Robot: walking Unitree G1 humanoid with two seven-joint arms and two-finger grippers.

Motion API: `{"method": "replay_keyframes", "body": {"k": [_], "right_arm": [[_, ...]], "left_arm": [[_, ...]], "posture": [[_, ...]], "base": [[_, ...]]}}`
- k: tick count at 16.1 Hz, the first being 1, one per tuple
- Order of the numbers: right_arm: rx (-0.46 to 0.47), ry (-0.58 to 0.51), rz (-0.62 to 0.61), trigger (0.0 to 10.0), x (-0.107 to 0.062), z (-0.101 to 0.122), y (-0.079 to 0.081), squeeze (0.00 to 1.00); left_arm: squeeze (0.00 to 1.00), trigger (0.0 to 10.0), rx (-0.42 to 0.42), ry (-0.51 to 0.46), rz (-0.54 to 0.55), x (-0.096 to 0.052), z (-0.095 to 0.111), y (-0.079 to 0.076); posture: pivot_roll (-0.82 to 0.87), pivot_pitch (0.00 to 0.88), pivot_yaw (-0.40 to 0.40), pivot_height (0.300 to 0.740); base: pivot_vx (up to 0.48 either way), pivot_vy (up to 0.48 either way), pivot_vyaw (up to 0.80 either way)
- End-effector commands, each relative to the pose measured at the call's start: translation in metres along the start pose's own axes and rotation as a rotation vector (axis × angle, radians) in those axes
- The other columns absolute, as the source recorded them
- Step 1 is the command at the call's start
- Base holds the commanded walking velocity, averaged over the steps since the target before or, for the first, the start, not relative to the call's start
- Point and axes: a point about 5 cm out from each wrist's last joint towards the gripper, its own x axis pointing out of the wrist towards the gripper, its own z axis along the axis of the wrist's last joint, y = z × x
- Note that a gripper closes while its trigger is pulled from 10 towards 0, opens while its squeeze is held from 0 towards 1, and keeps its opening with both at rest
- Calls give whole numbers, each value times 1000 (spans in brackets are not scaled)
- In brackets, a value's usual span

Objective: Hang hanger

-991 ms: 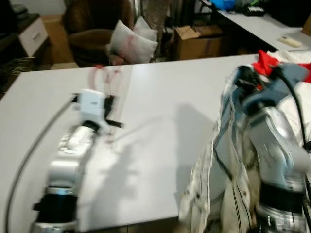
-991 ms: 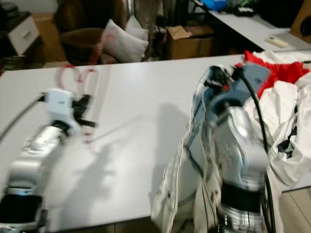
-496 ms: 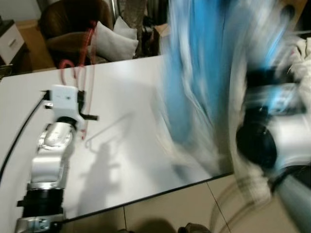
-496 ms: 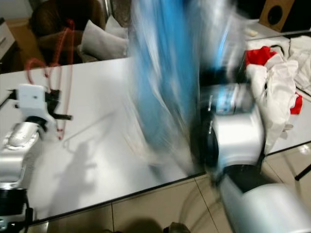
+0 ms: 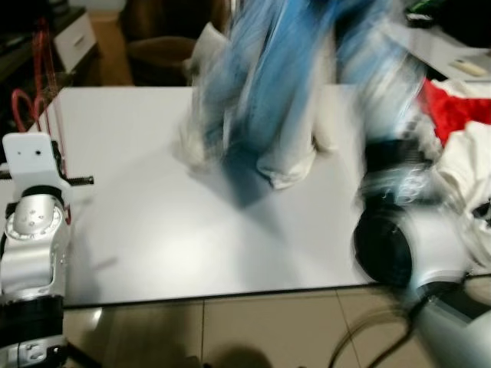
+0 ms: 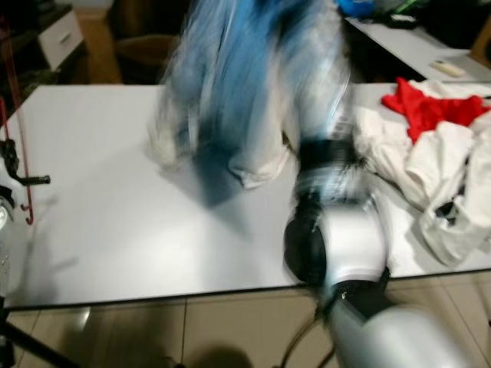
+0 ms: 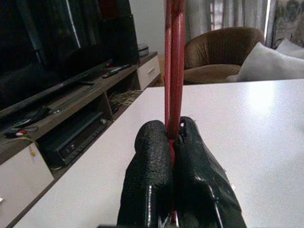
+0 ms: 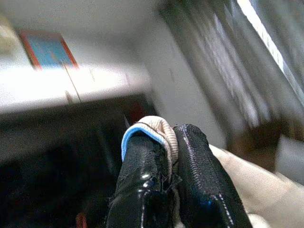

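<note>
The left gripper [image 7: 175, 142] pinches a red hanger [image 7: 173, 61] upright at the white table's [image 5: 153, 222] left edge. The right gripper [image 8: 166, 142] pinches a blurred blue-and-white garment [image 5: 268, 84] lifted above the table. With only 2 fingertips gripping a fold, the swinging cloth could slip free or snag the hanger.

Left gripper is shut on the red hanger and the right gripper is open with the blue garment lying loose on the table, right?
Not quite. The left gripper is shut on the red hanger, but the right wrist view shows the right gripper shut on the blue garment's edge, holding it up.
</note>
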Motion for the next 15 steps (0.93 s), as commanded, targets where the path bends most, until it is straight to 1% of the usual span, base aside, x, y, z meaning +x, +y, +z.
{"method": "replay_keyframes", "body": {"k": [1,2,3,4,5,6,7,8,9,10,11,12,13,14,15], "right_arm": [[-42,-10,-31,10000,-9,8,-7,0],[-65,57,-106,10000,-25,-10,-27,0],[-93,194,-225,10000,-55,-40,-56,0],[-96,353,-339,10000,-97,-74,-84,0],[-91,413,-377,10000,-113,-86,-92,0],[-80,520,-387,10000,-132,-108,-94,0],[-66,600,-362,10000,-138,-126,-90,0],[-63,668,-320,10000,-136,-142,-81,0],[-79,723,-243,10000,-132,-154,-69,0],[-90,744,-187,10000,-130,-160,-62,0],[-97,783,-20,10000,-125,-172,-41,0],[-79,780,112,10000,-124,-173,-24,0],[-85,782,177,10000,-125,-173,-17,0],[-113,775,170,10000,-126,-172,-19,0],[-160,739,73,10000,-127,-166,-34,4]], "left_arm": [[0,10000,-1,-32,-11,3,7,-5],[0,10000,-1,-34,-22,3,7,-7],[0,10000,-3,-38,-48,3,7,-13],[0,10000,-11,-42,-107,3,6,-24],[0,10000,-15,-43,-131,3,6,-29],[0,10000,-18,-43,-160,4,6,-36],[0,10000,-20,-42,-175,5,6,-40],[0,10000,-19,-40,-203,6,6,-45],[0,10000,-10,-38,-240,6,6,-50],[0,10000,-1,-39,-266,5,6,-54],[0,10000,16,-45,-327,3,7,-64],[0,10000,9,-54,-350,2,8,-69],[0,10000,4,-60,-367,0,9,-73],[0,10000,3,-61,-378,-1,9,-75],[0,10000,8,-61,-401,-2,8,-79]], "posture": [[-150,0,17,740],[-152,0,19,740],[-160,0,27,740],[-167,0,32,740],[-170,0,39,740],[-174,0,47,740],[-175,0,53,740],[-175,0,57,740],[-175,0,60,740],[-173,0,60,740],[-167,0,58,740],[-167,0,58,740],[-167,0,58,740],[-167,0,58,740],[-164,0,54,740]], "base": [[0,0,0],[0,0,0],[0,0,0],[0,0,0],[0,0,0],[0,0,0],[0,0,0],[0,0,0],[0,0,0],[0,0,0],[0,0,0],[0,0,0],[0,0,0],[0,0,0],[0,0,0]]}}
